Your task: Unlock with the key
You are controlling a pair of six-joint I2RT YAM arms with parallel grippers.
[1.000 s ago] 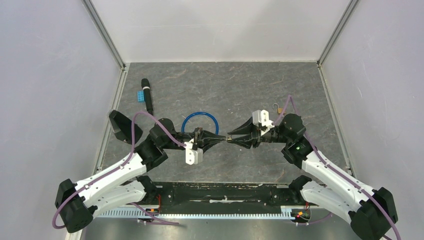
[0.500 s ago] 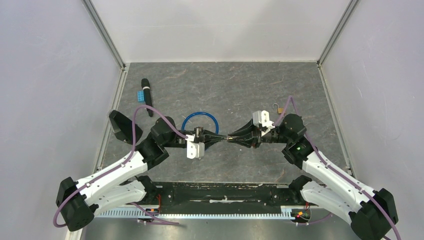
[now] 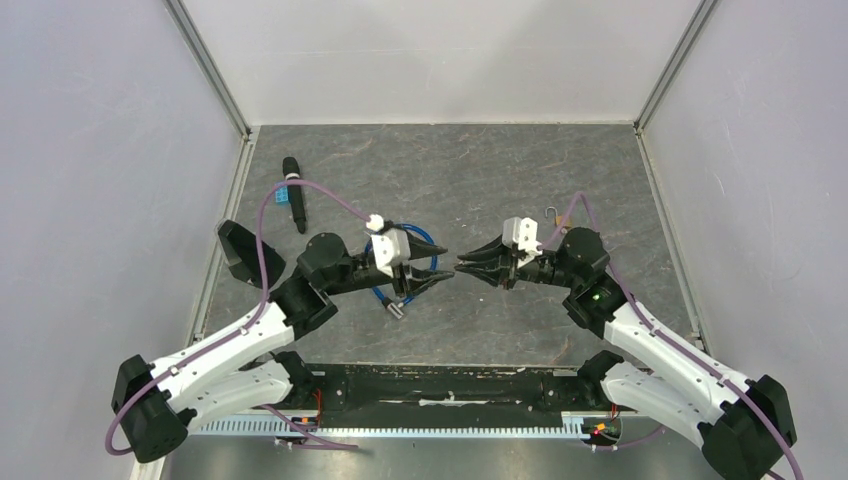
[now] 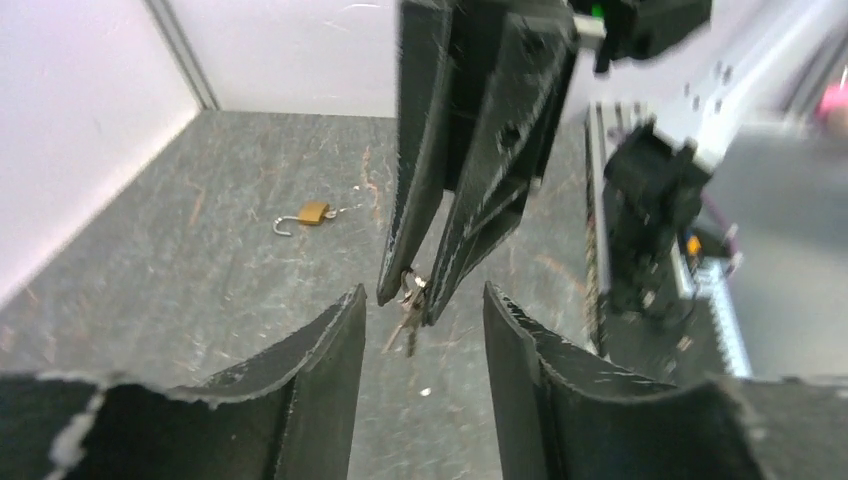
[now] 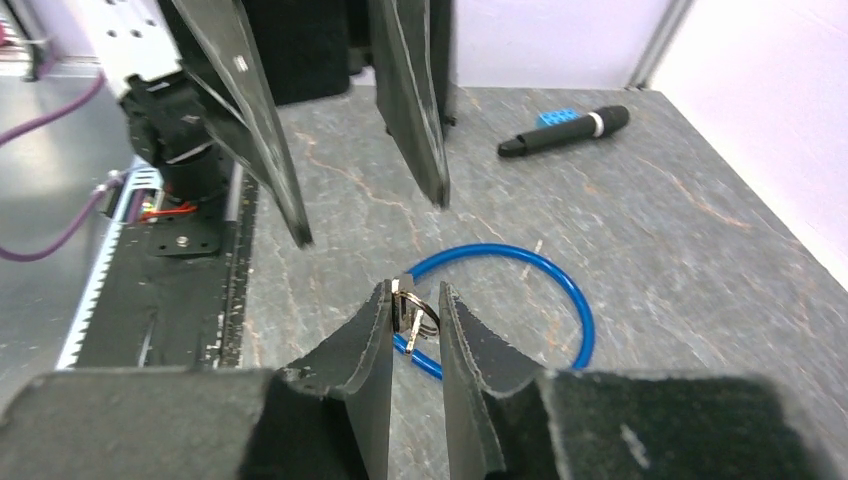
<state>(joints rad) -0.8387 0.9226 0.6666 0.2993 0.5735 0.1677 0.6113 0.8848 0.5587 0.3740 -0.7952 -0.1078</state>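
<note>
A small bunch of keys [image 5: 412, 315] on a ring is pinched between the tips of my right gripper [image 5: 414, 288], which is shut on it above the table's middle. The same keys [image 4: 408, 305] dangle from those black tips in the left wrist view. My left gripper [image 4: 423, 290] faces them tip to tip, open, with nothing between its fingers. In the top view the left gripper [image 3: 438, 272] and right gripper [image 3: 461, 266] nearly meet. The brass padlock [image 3: 551, 212] lies at the back right, behind the right arm; it is also in the left wrist view as a padlock [image 4: 312, 212] with its shackle swung open.
A blue cable ring [image 3: 426, 239] lies under the left gripper, also seen as a blue ring [image 5: 580, 300] below the keys. A black microphone [image 3: 294, 195] and a small blue brick [image 3: 285, 190] lie at the back left. Grey walls enclose the table.
My left gripper has opened, let go of the keys and rolled its wrist over. The right gripper has closed a little and now holds the keys alone.
</note>
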